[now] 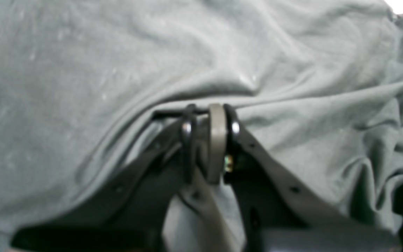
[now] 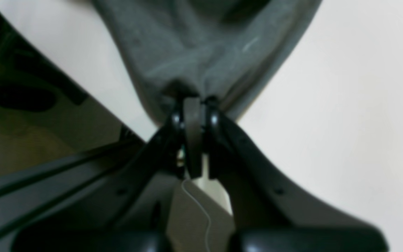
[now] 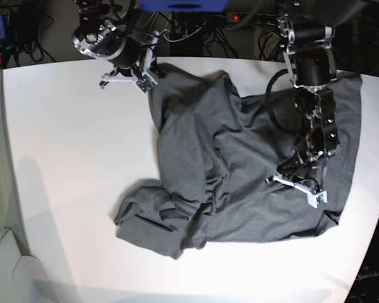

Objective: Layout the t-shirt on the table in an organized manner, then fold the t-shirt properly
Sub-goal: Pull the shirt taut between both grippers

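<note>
The t-shirt (image 3: 240, 170) is being spread, rumpled and heaped in folds, across the middle and right of the table (image 3: 69, 164) in the base view, with one bunched end lying near the front edge. Its far corner is being pinched between the closed jaws of the right gripper (image 2: 194, 105) at the table's far side, the cloth being drawn into a narrow neck there. A fold on the shirt's right part is being clamped by the left gripper (image 1: 211, 117), its jaws being held nearly together on the fabric, which is being puckered around them.
</note>
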Robot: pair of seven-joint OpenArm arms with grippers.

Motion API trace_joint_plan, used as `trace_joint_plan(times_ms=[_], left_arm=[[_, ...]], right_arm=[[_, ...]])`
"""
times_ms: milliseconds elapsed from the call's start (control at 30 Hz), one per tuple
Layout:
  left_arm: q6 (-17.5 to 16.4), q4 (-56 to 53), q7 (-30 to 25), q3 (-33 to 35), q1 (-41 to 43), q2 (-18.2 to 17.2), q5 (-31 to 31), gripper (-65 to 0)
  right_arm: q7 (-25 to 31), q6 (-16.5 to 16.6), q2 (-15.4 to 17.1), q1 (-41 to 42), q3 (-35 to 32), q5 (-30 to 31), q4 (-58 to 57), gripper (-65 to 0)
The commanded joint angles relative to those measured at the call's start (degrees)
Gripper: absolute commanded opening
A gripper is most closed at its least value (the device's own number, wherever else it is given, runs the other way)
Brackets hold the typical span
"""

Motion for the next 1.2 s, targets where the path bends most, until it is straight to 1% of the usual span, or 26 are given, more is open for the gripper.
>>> trace_joint_plan(times_ms=[0, 133, 200, 333, 433, 600, 733, 833, 933, 1067, 1167], left_arm=[[-0.30, 1.33, -0.94, 0.00, -1.44, -0.48, -0.22, -58.7], [-0.30, 1.42, -0.85, 0.00, -1.44, -0.74, -0.49, -58.7], [-0.30, 1.42, -0.85, 0.00, -1.44, -0.74, -0.49, -58.7], [-0.30, 1.42, -0.85, 0.00, -1.35, -0.83, -0.40, -58.7], [-0.30, 1.42, -0.85, 0.00, -1.09, -0.83, -0.13, -58.7], [-0.30, 1.42, -0.85, 0.09, -1.00, -0.83, -0.31, -58.7], [-0.30, 1.42, -0.85, 0.09, -1.00, -0.83, -0.13, -58.7], [-0.30, 1.42, -0.85, 0.09, -0.91, -0.83, -0.22, -58.7], [-0.30, 0.98, -0.85, 0.09, -1.09, -0.83, -0.13, -58.7], [-0.30, 0.80, -0.85, 0.09, -1.26, -0.83, -0.13, -58.7], [-0.30, 0.80, -0.85, 0.09, -1.35, -0.74, -0.13, -58.7]], right_arm=[[-6.43, 1.28, 0.30, -1.85, -0.10, -2.77, -0.94, -65.0], [-6.35, 1.28, 0.56, -2.90, -0.01, -2.51, -0.94, -65.0], [-5.03, 1.28, 0.47, -3.17, 2.10, -2.51, -1.12, -65.0], [-2.04, 1.28, -1.02, -3.70, 10.89, -2.42, -1.47, -65.0], [-0.37, 1.28, -1.46, -2.64, 17.57, -2.42, -2.53, -65.0], [-0.10, 1.28, -1.11, 1.32, 26.27, -2.42, -7.80, -65.0], [-0.10, 1.28, -1.28, 2.55, 33.13, -2.51, -9.12, -65.0], [-0.10, 1.28, -1.37, 2.46, 35.15, -2.51, -9.03, -65.0], [-0.10, 1.28, -1.46, 1.93, 35.41, -2.42, -9.03, -65.0], [-0.10, 1.28, -3.48, 0.44, 35.15, -2.60, -8.94, -65.0], [-0.10, 1.28, -3.83, 0.44, 35.33, -2.68, -7.98, -65.0]])
